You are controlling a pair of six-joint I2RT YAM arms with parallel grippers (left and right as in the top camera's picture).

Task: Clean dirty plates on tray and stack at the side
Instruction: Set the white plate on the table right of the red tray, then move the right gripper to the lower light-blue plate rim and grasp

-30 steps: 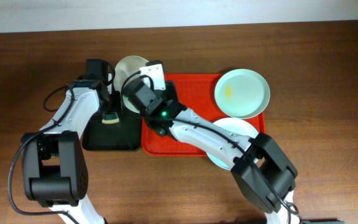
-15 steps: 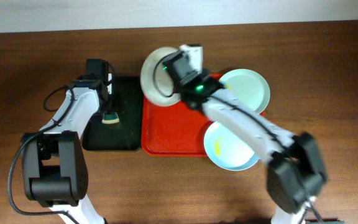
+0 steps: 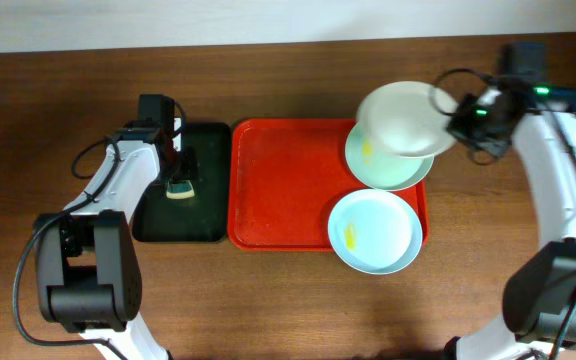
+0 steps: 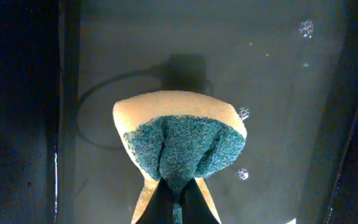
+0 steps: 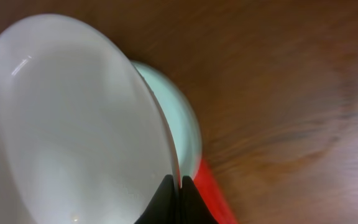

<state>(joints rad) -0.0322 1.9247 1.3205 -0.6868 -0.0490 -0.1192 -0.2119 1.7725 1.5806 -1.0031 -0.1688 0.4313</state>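
Between your right fingers [image 5: 165,202], pinched shut on its rim, sits the white plate [image 3: 400,118], held up over the mint plate [image 3: 388,172] at the far right corner of the red tray [image 3: 278,190]. At the near right corner lies the blue plate [image 3: 374,231], a yellow smear showing. Your left fingers [image 4: 192,208] clamp a sponge [image 4: 179,134] over the black tray [image 3: 203,215] on the bench [image 3: 48,100].

No legible text, label, brand, number or sign in any view.
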